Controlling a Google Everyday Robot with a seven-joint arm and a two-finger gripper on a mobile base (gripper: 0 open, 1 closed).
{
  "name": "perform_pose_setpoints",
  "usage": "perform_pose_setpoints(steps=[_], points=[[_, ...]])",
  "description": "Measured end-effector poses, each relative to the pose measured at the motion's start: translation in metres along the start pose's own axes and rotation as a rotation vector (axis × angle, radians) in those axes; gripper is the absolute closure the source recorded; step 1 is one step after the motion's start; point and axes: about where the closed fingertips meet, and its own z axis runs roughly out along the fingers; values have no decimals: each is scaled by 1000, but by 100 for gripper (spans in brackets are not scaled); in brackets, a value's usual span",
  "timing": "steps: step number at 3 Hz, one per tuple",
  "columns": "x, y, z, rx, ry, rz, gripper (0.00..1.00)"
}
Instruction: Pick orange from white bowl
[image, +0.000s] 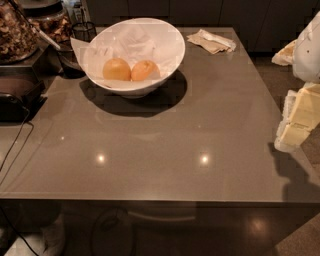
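- Well out at the right edge: gripper (296, 125), cream and white, hanging just past the table's right side, well apart from the bowl.
- Open or closed: fully open.
- Lying in the white bowl (167, 37): orange (145, 70), the right-hand one of a pair, touching a paler, yellower fruit (116, 69) on its left.
- Resting, both of them, on crumpled white paper (136, 41) lining the bowl, close to its near wall.
- Standing on the far left part of the grey table (160, 135): the bowl itself, with a dark shadow beneath and to its right.
- Lying near the far edge, right of the bowl and apart from it: a crumpled beige napkin (211, 41).
- Crowded just left of the bowl: a black wire holder (84, 31), glass jars (15, 30) of brown contents, a dark appliance (15, 102) and a black cable (17, 145) trailing toward the near side.
- Glinting on the bare near half of the tabletop: two small light spots (101, 158).
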Motion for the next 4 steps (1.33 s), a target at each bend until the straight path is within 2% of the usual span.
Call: perform_pose_setpoints(steps=[1, 3, 4], points=[[0, 0, 0, 0, 0, -1, 0], [-28, -12, 5, -7, 9, -130, 0], [-28, -12, 5, -5, 8, -133, 0]])
